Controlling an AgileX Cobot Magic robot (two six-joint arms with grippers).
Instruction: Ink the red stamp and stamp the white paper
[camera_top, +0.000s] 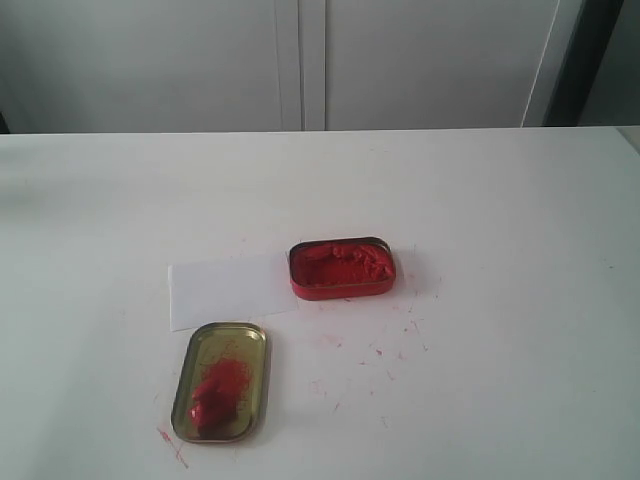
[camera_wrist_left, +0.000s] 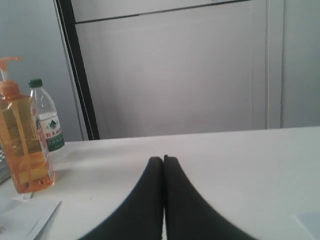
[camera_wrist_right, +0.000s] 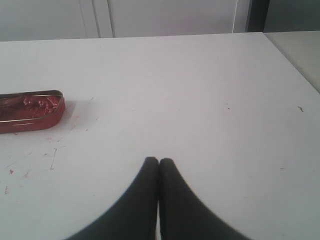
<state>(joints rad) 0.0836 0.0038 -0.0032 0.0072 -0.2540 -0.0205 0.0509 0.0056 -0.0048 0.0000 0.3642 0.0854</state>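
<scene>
2 grippers, both mine, each with fingers pressed together on nothing. The left gripper (camera_wrist_left: 163, 160) faces an orange pump bottle (camera_wrist_left: 22, 145) and a water bottle (camera_wrist_left: 47, 117). The right gripper (camera_wrist_right: 159, 161) is held well above the table (camera_wrist_right: 200, 100), well apart from the red ink tin (camera_wrist_right: 30, 112).

The tin sits open at one end of the white paper (camera_top: 225, 290), probably to keep the move from ink to sheet short. The gold lid (camera_top: 225, 345) lies face up nearby. How much paper runs under the tin is hidden.

I cannot pick out the red stamp. 1 thick red lump in the lid could be it, or only paste.
</scene>
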